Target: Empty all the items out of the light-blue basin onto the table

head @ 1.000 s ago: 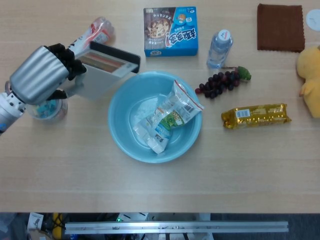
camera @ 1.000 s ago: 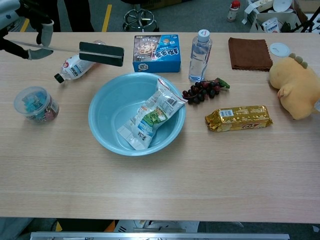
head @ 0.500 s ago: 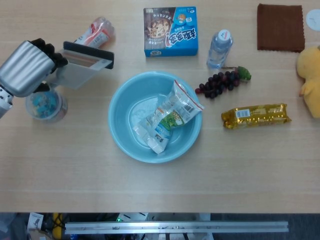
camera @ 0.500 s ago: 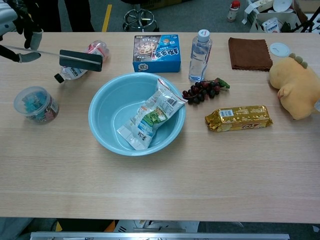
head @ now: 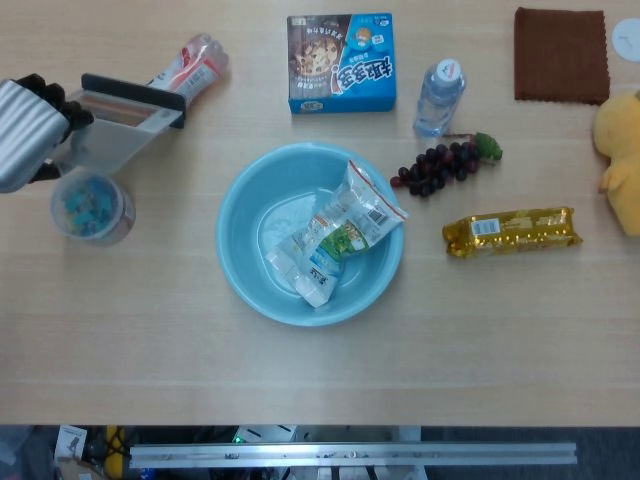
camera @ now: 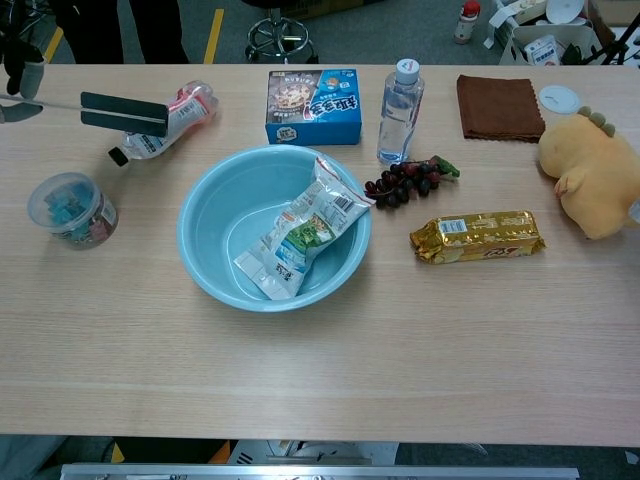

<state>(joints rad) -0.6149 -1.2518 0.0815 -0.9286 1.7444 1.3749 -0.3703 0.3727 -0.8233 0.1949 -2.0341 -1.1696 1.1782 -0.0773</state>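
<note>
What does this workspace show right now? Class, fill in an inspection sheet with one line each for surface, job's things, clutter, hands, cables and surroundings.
Surface: wooden table.
Job's things: basin holds one snack packet; flat scraper is out, held above the table.
Clutter: cookie box, bottle, grapes, gold bar, brown cloth, yellow plush, tub, lying bottle.
Hands: left hand holds the scraper; right not in view.
Cables: nothing seen.
Surroundings: chair base, boxes on the floor.
</note>
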